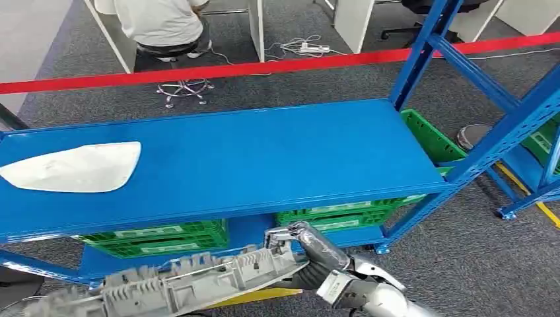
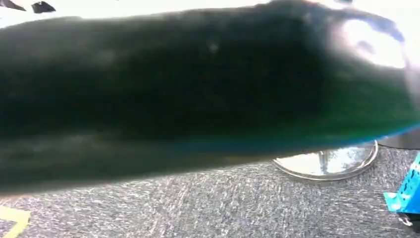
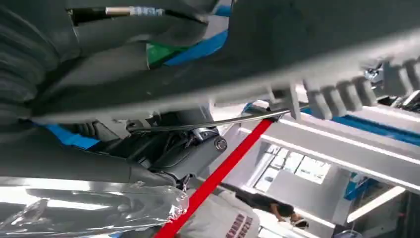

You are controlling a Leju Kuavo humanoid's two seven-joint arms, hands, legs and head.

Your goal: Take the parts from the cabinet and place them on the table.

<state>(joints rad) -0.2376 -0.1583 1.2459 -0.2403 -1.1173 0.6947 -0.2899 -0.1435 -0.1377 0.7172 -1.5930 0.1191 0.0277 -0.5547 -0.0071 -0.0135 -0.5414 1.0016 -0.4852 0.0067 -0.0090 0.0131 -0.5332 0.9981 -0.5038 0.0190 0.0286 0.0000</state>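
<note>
Right hand (image 1: pixel 310 254) gripped one end of a long grey ribbed plastic part (image 1: pixel 178 281), fingers wrapped around it. Part held low in front of the blue rack (image 1: pixel 422 53), stretching from the hand toward the robot's left, roughly level with the lower shelf and clear of the top shelf (image 1: pixel 264 152). From the right wrist, same hand (image 3: pixel 59 74) closed against the underside of the part (image 3: pixel 317 59), row of small ribs along its edge, a red tape line (image 3: pixel 223 168) crossing behind.

White curved panel (image 1: pixel 76 167) lay flat on the top shelf, near its left end, well apart from the held part. Green crates (image 1: pixel 165 238) sat on the lower shelf beneath, another green crate (image 1: pixel 429 135) at the rack's right end. Red barrier tape (image 1: pixel 198 71) stretched across behind the rack; beyond it, a seated person (image 1: pixel 162 23) on a stool, facing away, on grey carpet.

From the left wrist, a large dark blurred shape close to the lens, grey carpet (image 2: pixel 198 208), a round metal base (image 2: pixel 329 163) and a blue rack foot (image 2: pixel 408 191) beyond. Left hand's state: cannot tell.
</note>
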